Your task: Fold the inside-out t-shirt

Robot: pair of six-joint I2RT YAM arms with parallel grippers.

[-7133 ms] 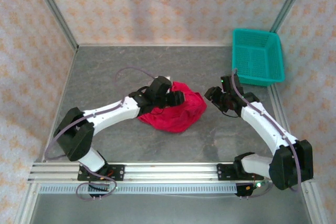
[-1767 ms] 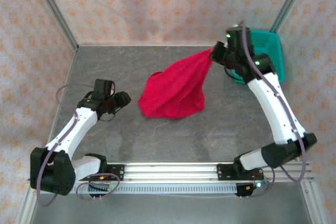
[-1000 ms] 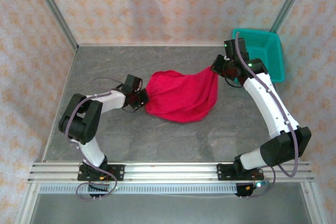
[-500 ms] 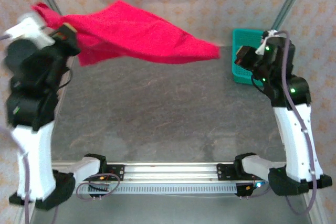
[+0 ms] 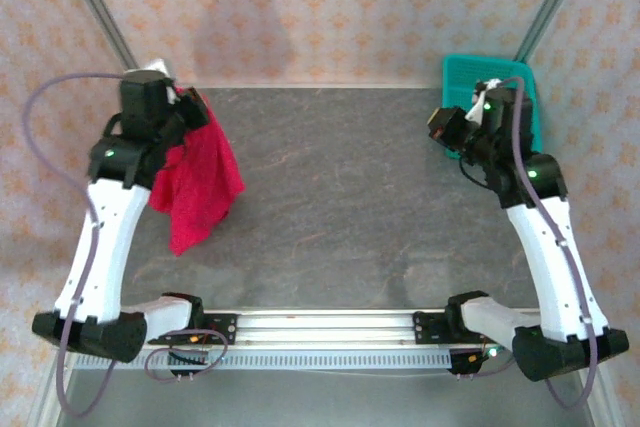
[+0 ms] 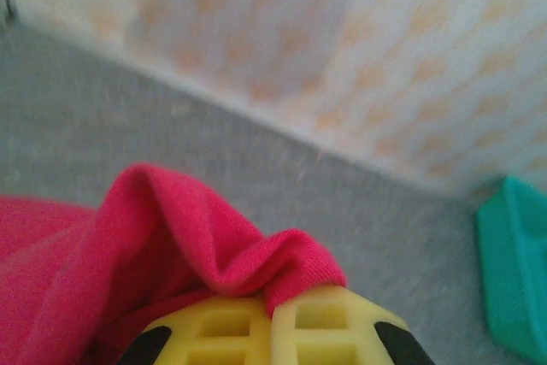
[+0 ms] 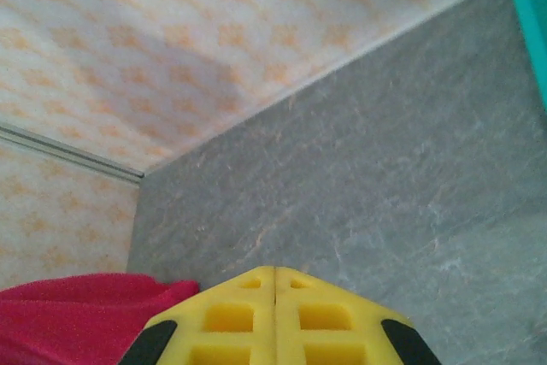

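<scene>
T-shirt: the red inside-out t-shirt (image 5: 198, 179) hung in one bunched, crumpled drape over the left side of the table, not spread flat anywhere.
Its lower end: the cloth narrowed to a tip toward the near edge; I could not tell whether that tip touched the surface.
Left gripper: the left gripper (image 5: 190, 113) was raised near the back left corner, its yellow fingertips pressed together on a rolled ridge of the shirt (image 6: 179, 237), which rose just above them in the left wrist view.
Right gripper: the right gripper (image 5: 441, 125) was up on the far side of the table, well apart from the shirt; in the right wrist view its fingertips (image 7: 231, 318) met with nothing between them.
Basket: a teal mesh basket (image 5: 470, 75) sat in the back right corner, partly hidden behind the right arm.
Table: the grey stone-patterned table (image 5: 340, 187) lay bare between the two arms.
Walls: pale panels with an orange pattern (image 5: 330, 7) stood around it.
</scene>
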